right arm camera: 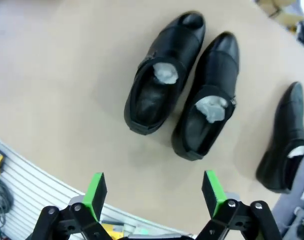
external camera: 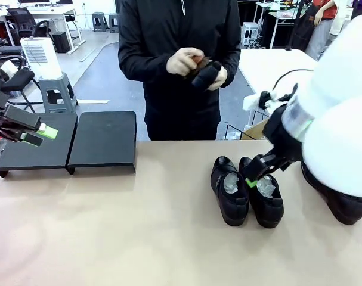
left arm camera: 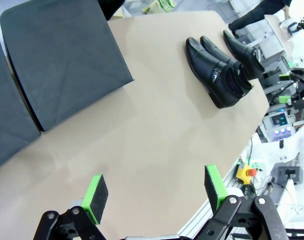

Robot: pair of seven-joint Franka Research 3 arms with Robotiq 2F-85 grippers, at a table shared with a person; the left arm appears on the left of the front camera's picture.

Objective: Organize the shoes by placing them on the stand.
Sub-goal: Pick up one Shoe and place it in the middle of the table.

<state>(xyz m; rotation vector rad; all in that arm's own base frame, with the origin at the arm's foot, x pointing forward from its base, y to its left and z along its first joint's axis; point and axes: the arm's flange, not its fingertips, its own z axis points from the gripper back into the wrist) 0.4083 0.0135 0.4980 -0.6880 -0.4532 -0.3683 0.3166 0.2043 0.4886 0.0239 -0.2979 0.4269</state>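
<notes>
Right gripper hangs just over two shoes standing side by side.

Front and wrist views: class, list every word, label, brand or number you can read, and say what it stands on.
No text can be read.
The shoes, the stand, the left gripper and the right gripper show no print.
Lit devices beyond the table are too small and blurred to read.

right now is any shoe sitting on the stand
No, the stand has nothing on its two panels, and the shoes in the front view sit side by side on the table.
</notes>
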